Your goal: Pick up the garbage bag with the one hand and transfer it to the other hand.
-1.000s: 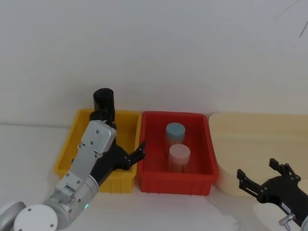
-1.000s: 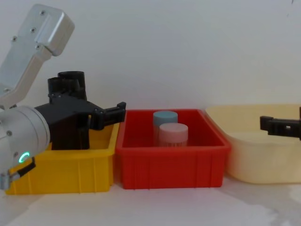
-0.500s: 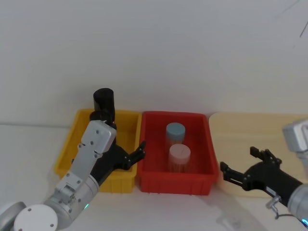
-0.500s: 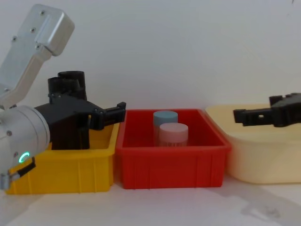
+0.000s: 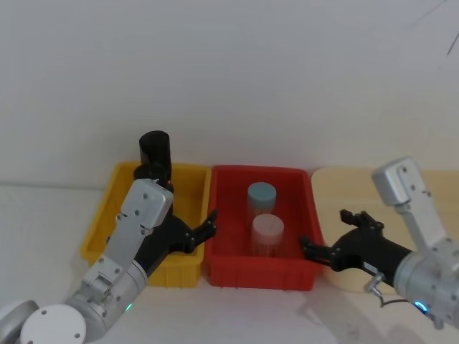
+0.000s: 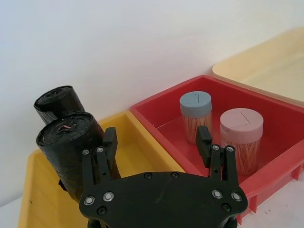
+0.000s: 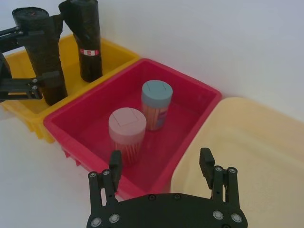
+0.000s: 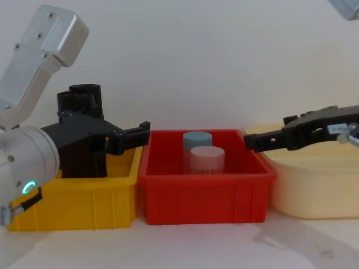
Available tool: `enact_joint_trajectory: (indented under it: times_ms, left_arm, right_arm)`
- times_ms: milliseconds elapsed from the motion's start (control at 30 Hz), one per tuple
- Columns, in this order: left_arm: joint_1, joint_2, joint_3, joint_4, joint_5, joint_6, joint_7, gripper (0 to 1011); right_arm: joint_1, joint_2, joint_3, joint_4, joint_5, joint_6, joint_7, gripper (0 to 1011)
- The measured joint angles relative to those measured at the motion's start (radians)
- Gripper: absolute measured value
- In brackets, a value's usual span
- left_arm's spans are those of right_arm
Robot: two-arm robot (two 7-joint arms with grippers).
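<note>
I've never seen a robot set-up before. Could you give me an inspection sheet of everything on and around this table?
Surface: white table, with three containers in a row.
Job's things: garbage bag, a plain black roll, standing upright in the yellow bin.
Clutter: labelled black roll beside it, nearer the wall; red bin holding a blue-lidded jar and a pink-lidded jar; cream tray, nothing seen inside.
Grippers: left gripper open, one finger beside the garbage bag; right gripper open, above where red bin and cream tray meet.
Cables: small wire loop at the right wrist.
Surroundings: white wall; nothing else seen.
</note>
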Motion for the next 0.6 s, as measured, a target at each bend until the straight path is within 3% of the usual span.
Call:
enact_joint_trajectory:
  times_ms: [167,600]
  left_arm:
    - [0.000,0.000,0.000,0.000,0.000,0.000,0.000,1002]
    - [0.000,0.000,0.000,0.000,0.000,0.000,0.000,1001]
  right_arm:
    - [0.047,-0.029,-0.034,0.053,-0.020,0.006,0.011,1002]
    - [0.113,-0.082,-0.081,0.138,-0.047,-0.002,0.034,1001]
